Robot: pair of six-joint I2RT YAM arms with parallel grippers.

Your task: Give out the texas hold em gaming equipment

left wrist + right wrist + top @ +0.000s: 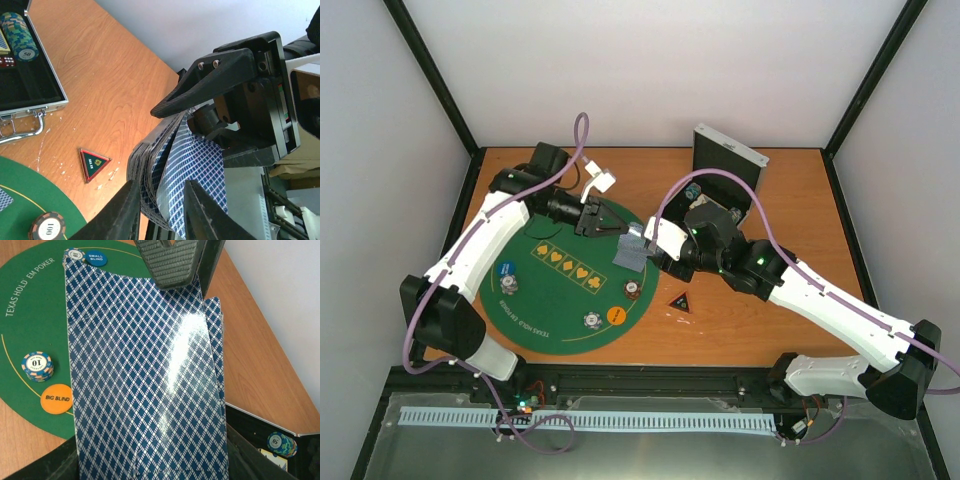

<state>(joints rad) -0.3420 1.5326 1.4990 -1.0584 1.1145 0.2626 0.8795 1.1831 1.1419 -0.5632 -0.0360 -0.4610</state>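
My right gripper (655, 250) is shut on a deck of blue-backed playing cards (632, 250), held over the right edge of the green mat (535, 300). In the right wrist view the deck (145, 390) fills the frame. My left gripper (622, 230) reaches in from the left. Its two fingers (125, 210) press on either side of the deck's free end (185, 165), which bows between them. On the mat lie a blue disc (505, 268), an orange disc (617, 316) and striped chips (633, 289) (591, 320). A black triangular marker (681, 301) lies on the wood.
The open silver case (725, 160) stands at the back right, with chips (17, 35) in it. A row of printed card boxes runs across the mat's middle. A white cable connector (600, 183) is fixed to the left arm.
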